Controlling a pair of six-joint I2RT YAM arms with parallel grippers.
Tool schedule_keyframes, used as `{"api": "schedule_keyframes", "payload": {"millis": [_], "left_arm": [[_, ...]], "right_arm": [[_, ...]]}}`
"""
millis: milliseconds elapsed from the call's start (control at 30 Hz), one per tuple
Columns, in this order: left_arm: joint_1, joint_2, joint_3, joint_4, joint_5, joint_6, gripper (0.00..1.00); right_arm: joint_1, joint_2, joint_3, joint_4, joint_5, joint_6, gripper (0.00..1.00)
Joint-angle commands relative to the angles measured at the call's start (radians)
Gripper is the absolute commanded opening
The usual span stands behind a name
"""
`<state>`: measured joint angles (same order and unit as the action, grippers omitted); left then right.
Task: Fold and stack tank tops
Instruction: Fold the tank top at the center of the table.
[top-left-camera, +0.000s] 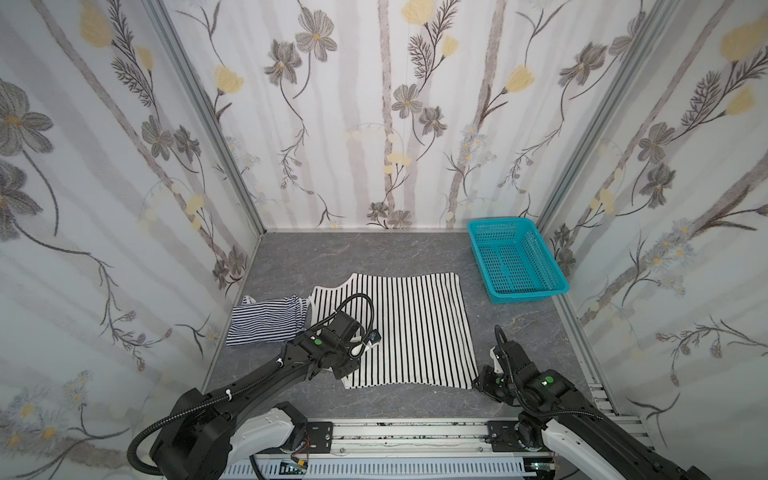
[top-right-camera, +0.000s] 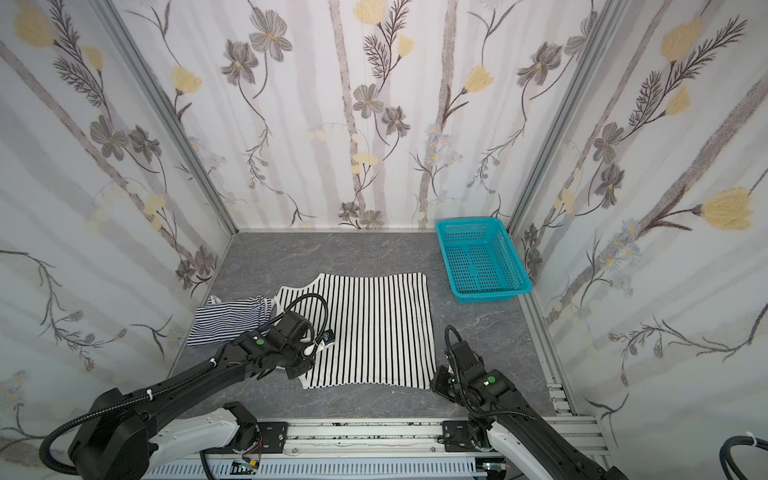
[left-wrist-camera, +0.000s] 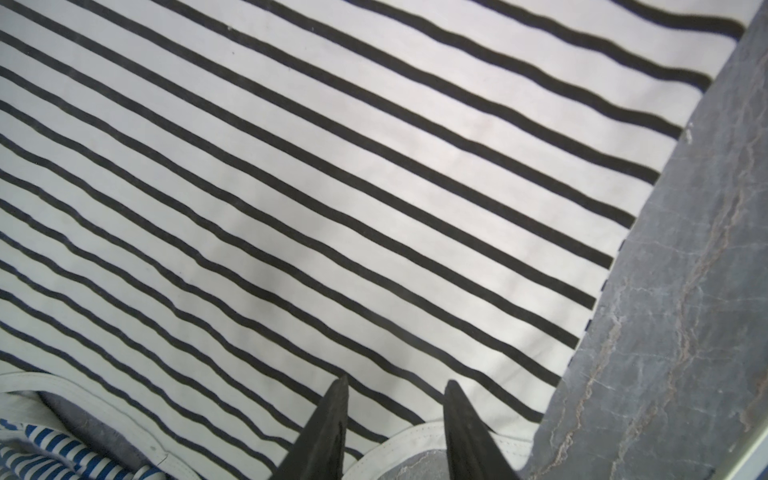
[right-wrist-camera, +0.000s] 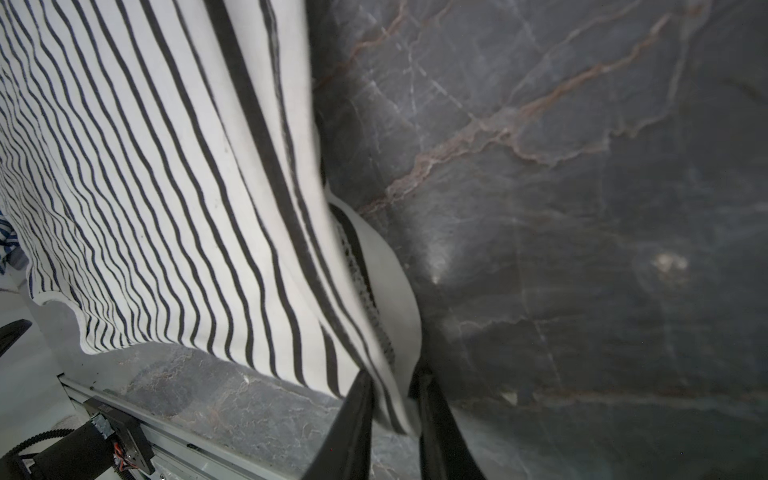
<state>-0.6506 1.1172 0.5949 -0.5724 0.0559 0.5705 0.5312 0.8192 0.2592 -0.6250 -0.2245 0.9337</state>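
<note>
In both top views, spread flat at mid-table: the wide-striped tank top (top-left-camera: 415, 328) (top-right-camera: 374, 328), black stripes running near to far, neck and strap end to the left. Just beside its left edge, folded on the grey marbled table (top-left-camera: 332, 257) (top-right-camera: 299, 257): the fine-striped tank top (top-left-camera: 266, 318) (top-right-camera: 228, 318), navy on white. In the far right corner, well apart from both tops: a teal perforated basket (top-left-camera: 528, 294) (top-right-camera: 492, 294), upright.

In the right wrist view, right gripper (right-wrist-camera: 392, 376) clamped on the near right hem corner of the wide-striped tank top, cloth pinched between the black fingers (right-wrist-camera: 353, 424).

In the left wrist view, left gripper (left-wrist-camera: 397, 380) with jaws apart, tips over the white-bound edge at the near left of the same top. Contact with the cloth impossible to tell.
</note>
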Motion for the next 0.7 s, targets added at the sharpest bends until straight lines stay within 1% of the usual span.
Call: {"api": "schedule_keyframes", "payload": {"millis": [0,67,100,133,167,233,267,467,667], "left_arm": [[0.005,-0.008,-0.010,-0.007,0.000,0.017,0.40],[0.005,-0.013,-0.013,-0.012,0.004,0.020,0.40],[0.005,-0.017,-0.016,-0.015,0.012,0.023,0.40],[0.006,-0.019,-0.015,-0.019,0.017,0.024,0.40],[0.005,-0.020,-0.016,-0.025,0.030,0.026,0.40],[0.005,-0.016,-0.015,-0.041,0.054,0.027,0.40],[0.005,-0.012,-0.014,-0.053,0.072,0.028,0.40],[-0.012,0.022,-0.017,-0.124,0.128,0.050,0.40],[-0.018,0.006,0.011,-0.188,0.175,0.083,0.40]], "right_arm": [[0.002,0.004,0.030,0.018,0.028,0.014,0.20],[0.002,0.011,0.048,0.014,0.027,0.010,0.17],[0.001,0.016,0.057,0.013,0.027,0.006,0.13],[0.001,0.021,0.066,0.011,0.030,0.004,0.11],[0.002,0.026,0.075,0.008,0.034,-0.001,0.07],[0.002,0.039,0.092,0.001,0.041,-0.007,0.03],[0.001,0.046,0.101,-0.002,0.042,-0.011,0.00],[0.001,0.085,0.146,-0.012,0.059,-0.030,0.00],[0.002,0.113,0.165,0.000,0.062,-0.039,0.00]]}}
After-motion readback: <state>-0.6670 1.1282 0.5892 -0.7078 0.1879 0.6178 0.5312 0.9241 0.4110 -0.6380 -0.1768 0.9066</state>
